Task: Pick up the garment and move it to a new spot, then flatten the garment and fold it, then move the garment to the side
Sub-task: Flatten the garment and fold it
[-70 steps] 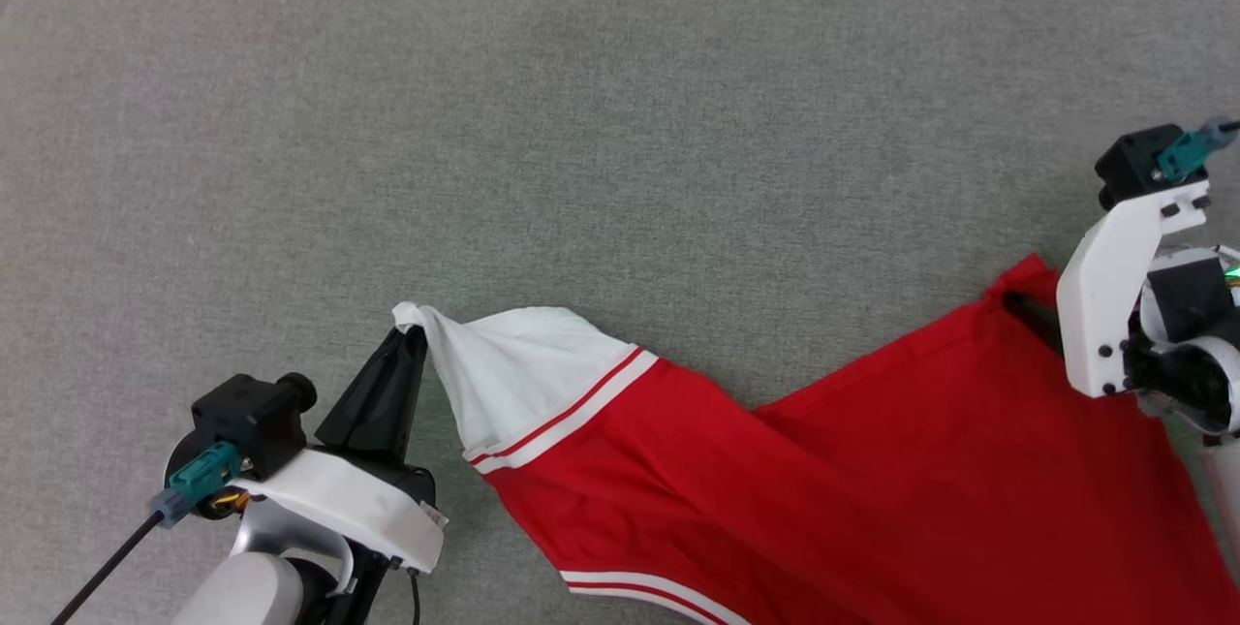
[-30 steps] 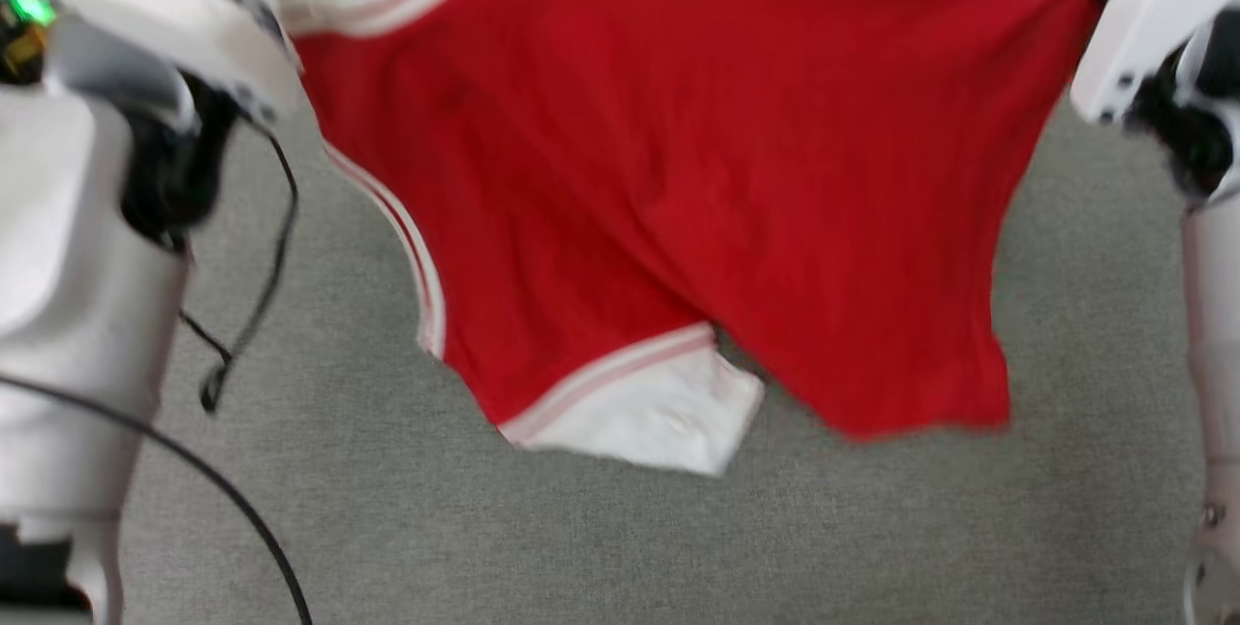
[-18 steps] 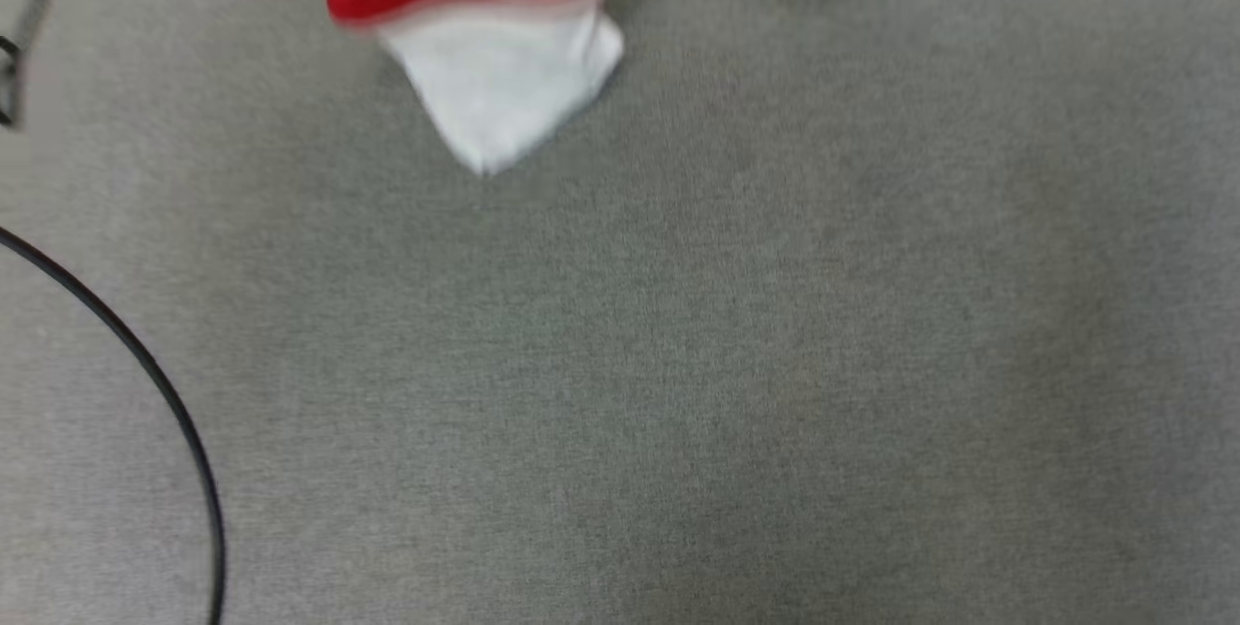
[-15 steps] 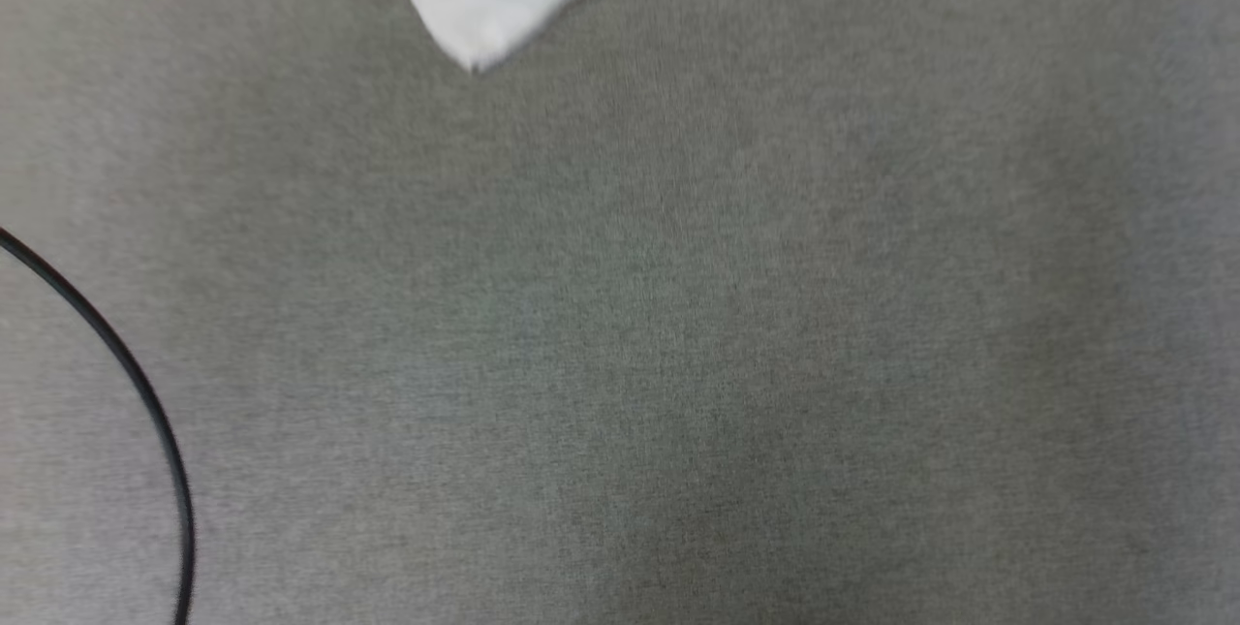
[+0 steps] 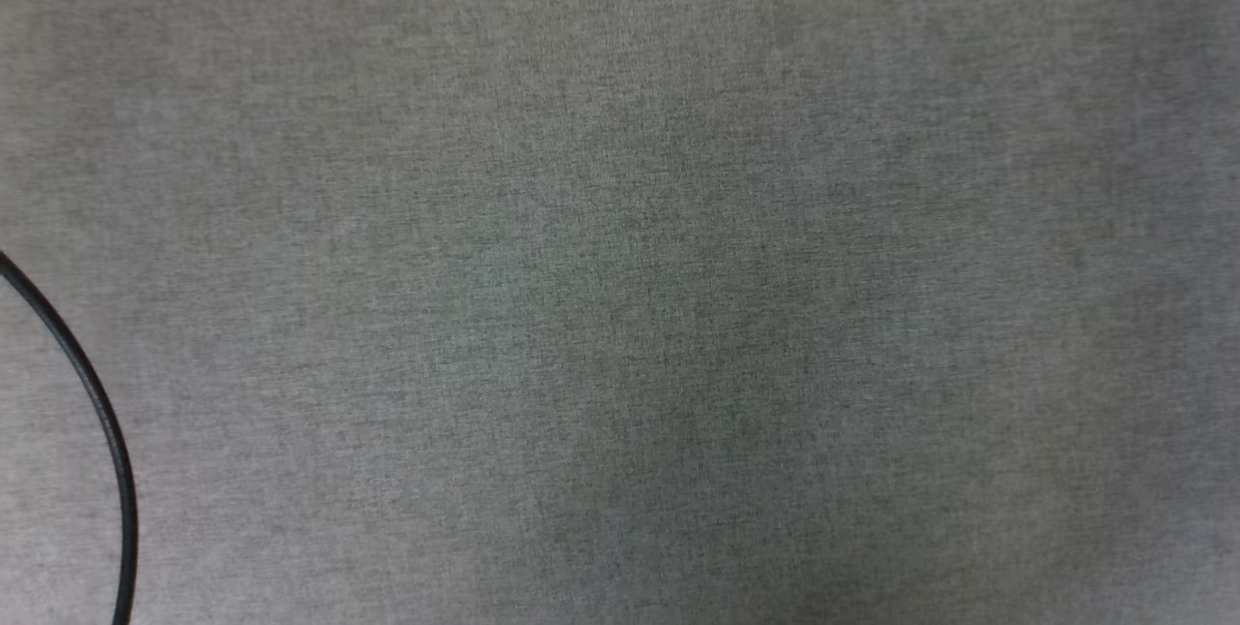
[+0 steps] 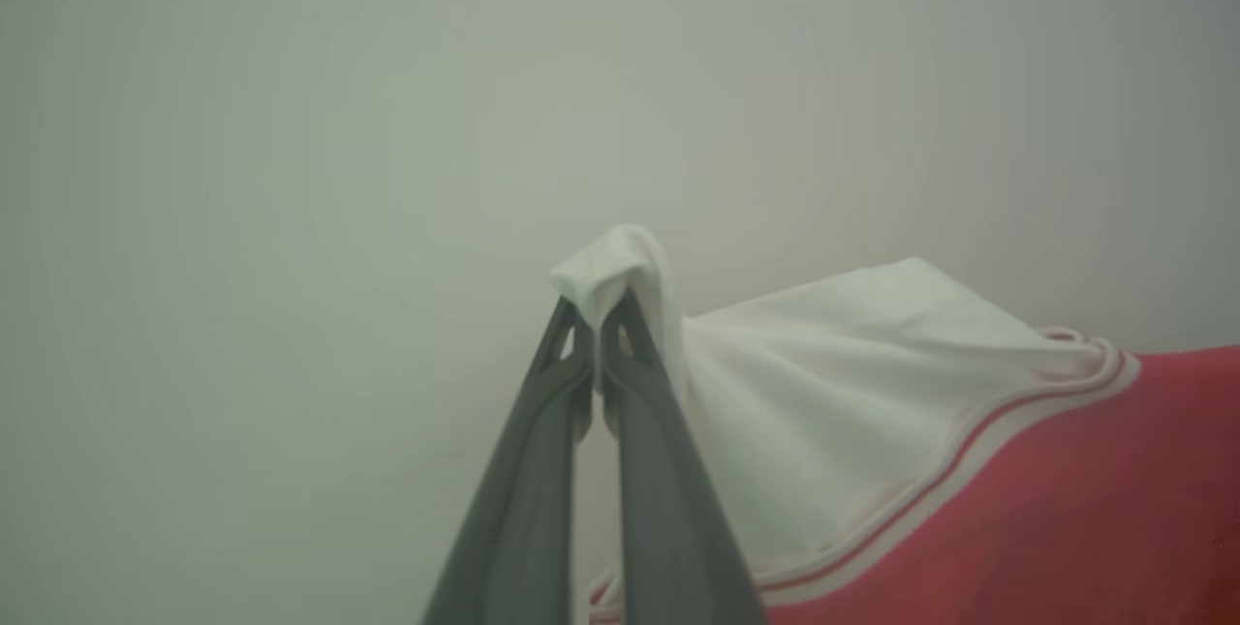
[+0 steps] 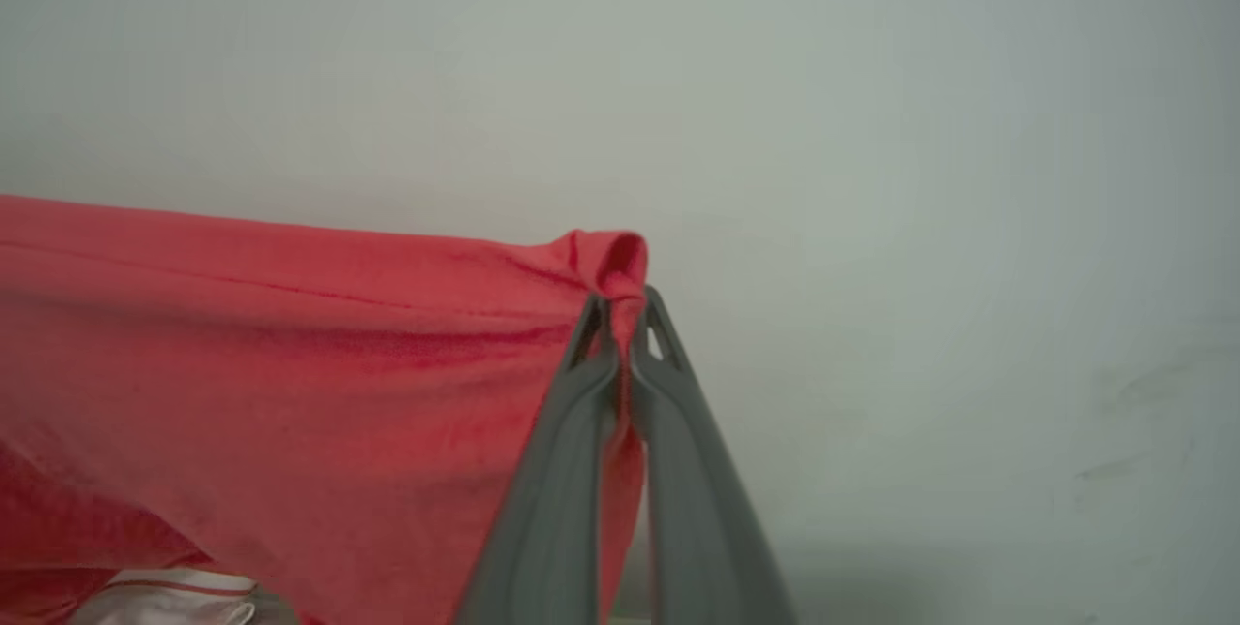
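- Red shirt hangs stretched between the claws: left claw is clamped on its white sleeve tip, right claw on a red corner.
- Best lowered level and taut onto the grey cloth.

Grey woven fabric surface, darker shade toward lower middle. Plain pale wall; faint scuff marks on it.

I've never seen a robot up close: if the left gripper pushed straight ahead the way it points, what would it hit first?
Apart from the garment corner the left gripper pinches, the way looks free up to a plain pale surface, whose distance I cannot judge.
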